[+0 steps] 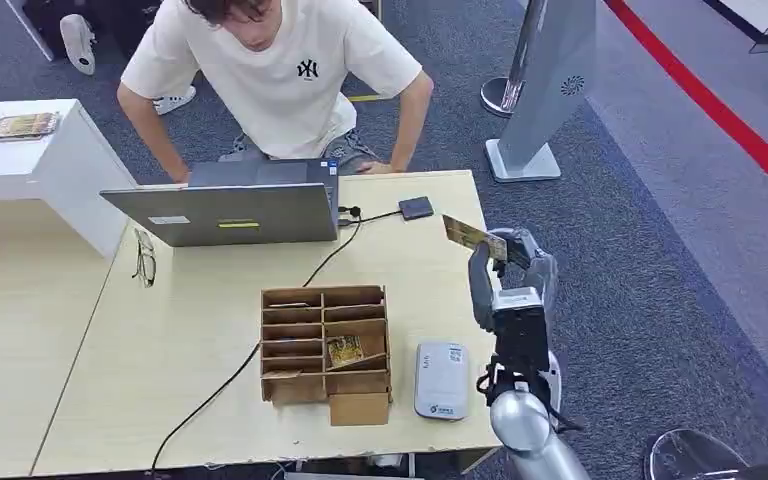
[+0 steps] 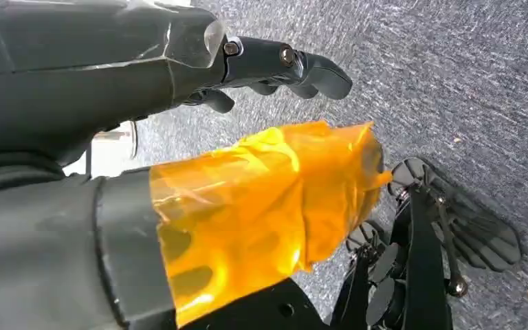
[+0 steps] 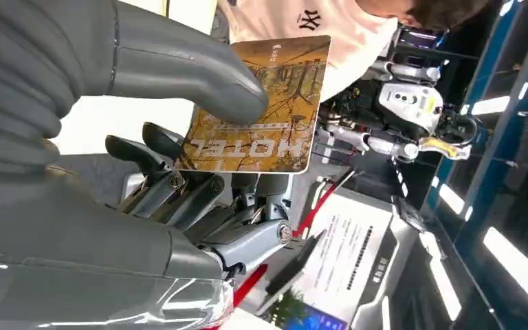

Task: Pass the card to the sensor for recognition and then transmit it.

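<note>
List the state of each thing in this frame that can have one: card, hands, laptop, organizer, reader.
card: held up off the table, pinched by the right hand
right hand: raised beside the table edge, holding the card
left hand: holds nothing, fingers open, over carpet
laptop: open, lid back toward the camera
cardboard organizer: upright on table, one card in a compartment
grey reader: flat on table, nothing on it
glasses: lying on the table
</note>
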Available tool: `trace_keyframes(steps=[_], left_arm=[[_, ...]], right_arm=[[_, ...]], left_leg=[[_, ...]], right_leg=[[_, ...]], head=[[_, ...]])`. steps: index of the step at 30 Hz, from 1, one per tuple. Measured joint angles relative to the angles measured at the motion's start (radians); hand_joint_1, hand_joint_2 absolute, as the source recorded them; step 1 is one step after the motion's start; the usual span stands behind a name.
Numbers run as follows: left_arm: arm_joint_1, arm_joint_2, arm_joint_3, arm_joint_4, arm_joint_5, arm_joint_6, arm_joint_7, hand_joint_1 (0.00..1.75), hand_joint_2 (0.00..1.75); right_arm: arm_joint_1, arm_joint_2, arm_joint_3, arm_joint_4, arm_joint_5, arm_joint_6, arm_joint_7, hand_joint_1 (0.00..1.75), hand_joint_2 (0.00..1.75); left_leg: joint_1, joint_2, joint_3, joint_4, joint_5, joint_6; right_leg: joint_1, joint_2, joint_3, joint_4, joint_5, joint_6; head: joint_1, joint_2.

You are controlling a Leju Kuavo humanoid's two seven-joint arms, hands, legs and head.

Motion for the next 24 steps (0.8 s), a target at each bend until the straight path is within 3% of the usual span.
trace_keyframes(steps=[10, 24], left_arm=[[-0.001, -0.02, 0.027, -0.005, 0.037, 0.014, -0.006, 0.0, 0.0], [-0.002, -0.039, 0.064, -0.008, 0.075, 0.032, -0.01, 0.0, 0.0]], right_arm=[[0.148, 0.001, -0.018, -0.106, -0.187, 0.045, -0.031, 1.75, 1.75], [0.257, 0.0, -0.013, -0.113, -0.416, 0.108, -0.031, 1.75, 1.75]], left_leg=[[0.0, 0.0, 0.0, 0.0, 0.0, 0.0], [0.0, 0.0, 0.0, 0.0, 0.0, 0.0]], right_leg=[[0.0, 0.0, 0.0, 0.0, 0.0, 0.0], [0.0, 0.0, 0.0, 0.0, 0.0, 0.0]], head=[[0.0, 0.0], [0.0, 0.0]])
